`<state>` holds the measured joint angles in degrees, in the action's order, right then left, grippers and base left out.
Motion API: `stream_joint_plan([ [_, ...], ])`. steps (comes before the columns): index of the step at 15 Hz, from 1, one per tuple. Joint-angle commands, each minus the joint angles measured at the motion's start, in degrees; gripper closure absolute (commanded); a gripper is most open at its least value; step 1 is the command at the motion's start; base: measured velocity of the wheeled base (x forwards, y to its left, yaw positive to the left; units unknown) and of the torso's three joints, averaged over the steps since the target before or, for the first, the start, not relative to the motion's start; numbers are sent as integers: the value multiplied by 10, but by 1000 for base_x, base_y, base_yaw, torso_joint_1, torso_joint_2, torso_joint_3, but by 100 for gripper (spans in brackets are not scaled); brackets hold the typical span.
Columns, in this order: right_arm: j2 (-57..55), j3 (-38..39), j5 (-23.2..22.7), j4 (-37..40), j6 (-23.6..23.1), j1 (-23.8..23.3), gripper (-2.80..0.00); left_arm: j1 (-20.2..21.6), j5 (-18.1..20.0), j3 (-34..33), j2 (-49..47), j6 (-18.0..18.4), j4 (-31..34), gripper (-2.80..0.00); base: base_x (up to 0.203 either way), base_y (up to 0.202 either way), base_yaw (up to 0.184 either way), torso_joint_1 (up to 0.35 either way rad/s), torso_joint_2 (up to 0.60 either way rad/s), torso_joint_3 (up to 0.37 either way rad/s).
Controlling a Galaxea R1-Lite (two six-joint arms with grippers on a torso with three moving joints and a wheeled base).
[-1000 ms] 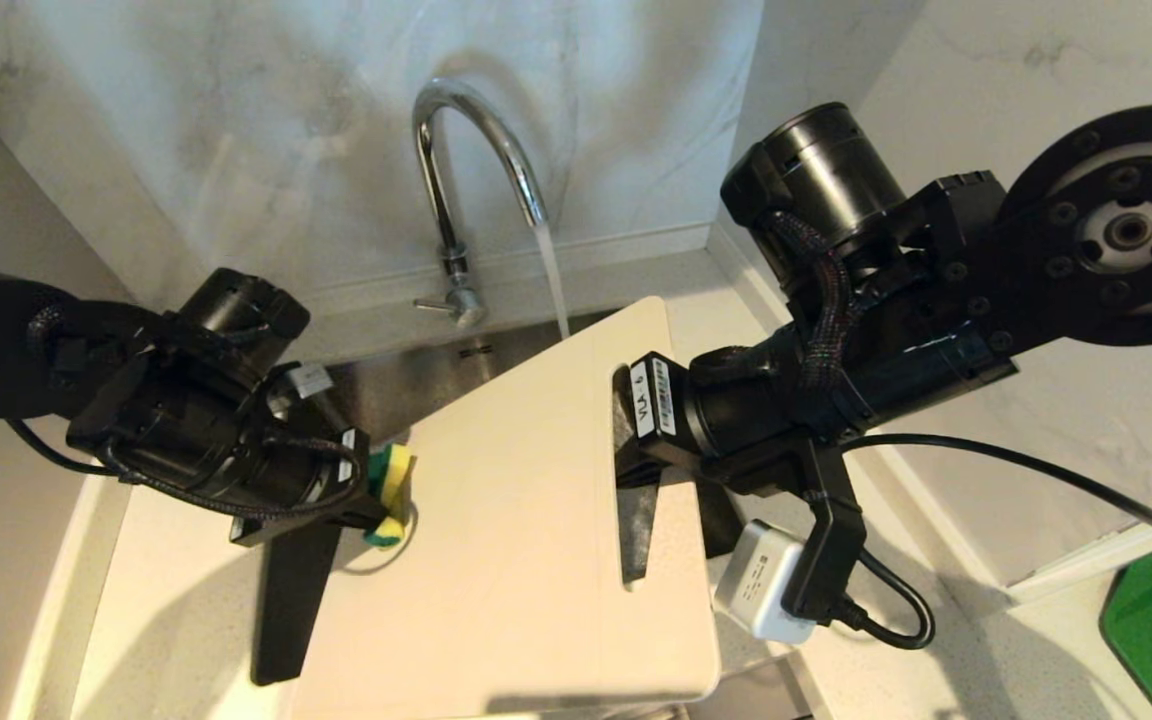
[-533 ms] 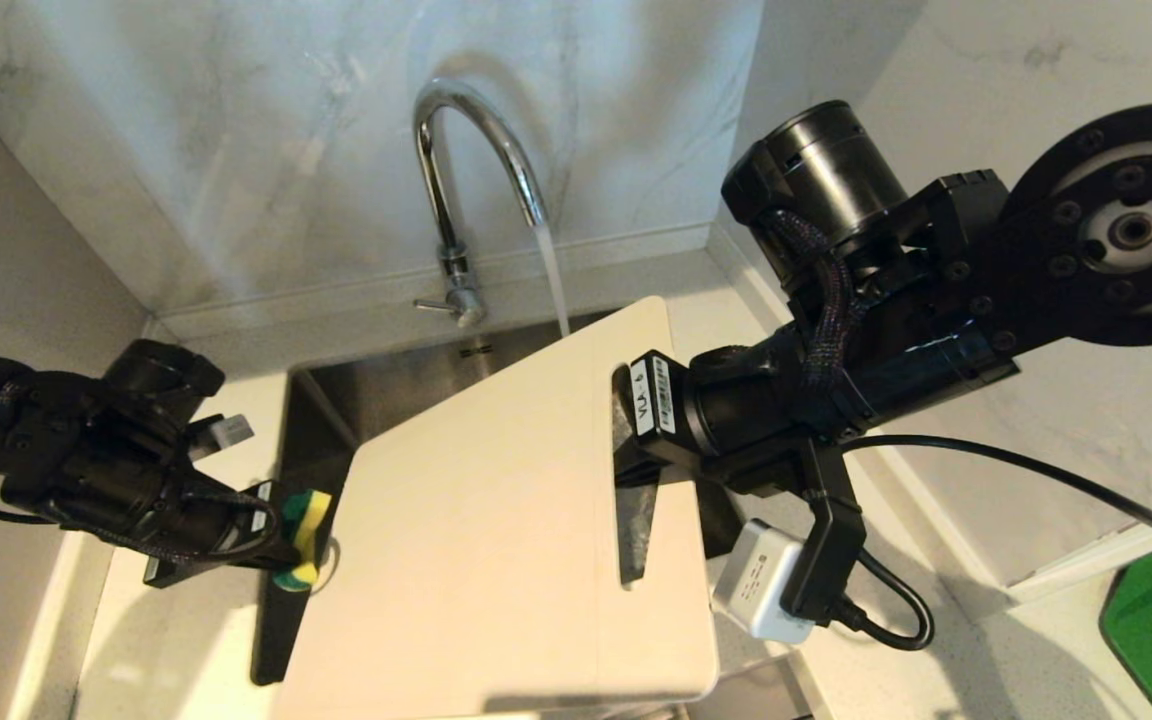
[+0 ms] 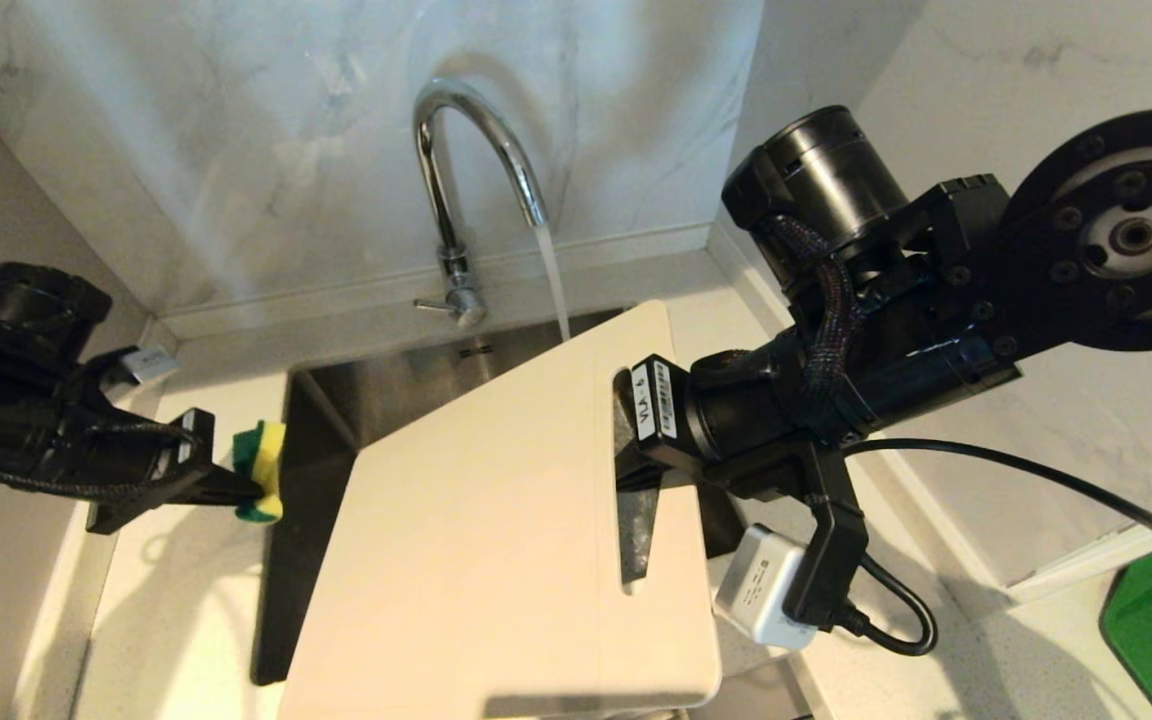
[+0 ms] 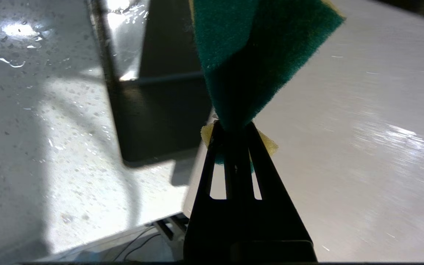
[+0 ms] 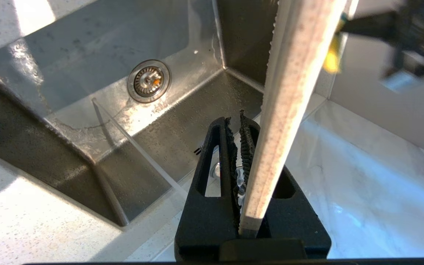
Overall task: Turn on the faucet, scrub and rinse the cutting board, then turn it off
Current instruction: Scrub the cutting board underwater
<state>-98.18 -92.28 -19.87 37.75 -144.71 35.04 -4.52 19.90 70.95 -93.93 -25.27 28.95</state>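
A marble-clad corner is seen, with a steel sink (image 3: 376, 385) sunk in a pale speckled table (image 3: 176, 620). The faucet (image 3: 466, 170) stands at the far wall, water running past the far edge of the cutting board (image 3: 496, 540), which is held tilted over the sink by the right pincer (image 3: 636, 455), clamped at its handle slot. The left pincer (image 3: 241, 487), left of the board and clear of it, is closed tight on a green-and-yellow sponge (image 3: 261, 470). For a good scrub, the green face should probably be pressed flat and drawn across the wet surface while the board is kept steady
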Motion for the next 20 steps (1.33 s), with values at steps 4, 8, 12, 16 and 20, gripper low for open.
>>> stream_joint_plan([
  [4,-3,-1,-2,0,-7,-1,0,-195,10,78,92,-65,104,0,0,0,0,0,0,0],
  [8,-3,-2,-2,1,-7,-1,0,-434,-94,82,86,-138,112,0,0,0,0,0,0,0],
  [12,1,7,-2,1,-7,-2,0,-475,-143,44,58,-159,113,0,0,0,0,0,0,0],
  [16,3,15,-2,1,-7,-4,0,-474,-148,35,59,-189,113,0,0,0,0,0,0,0],
  [20,7,18,-2,1,-7,-6,0,-456,-146,-6,73,-204,113,0,0,0,0,0,0,0],
])
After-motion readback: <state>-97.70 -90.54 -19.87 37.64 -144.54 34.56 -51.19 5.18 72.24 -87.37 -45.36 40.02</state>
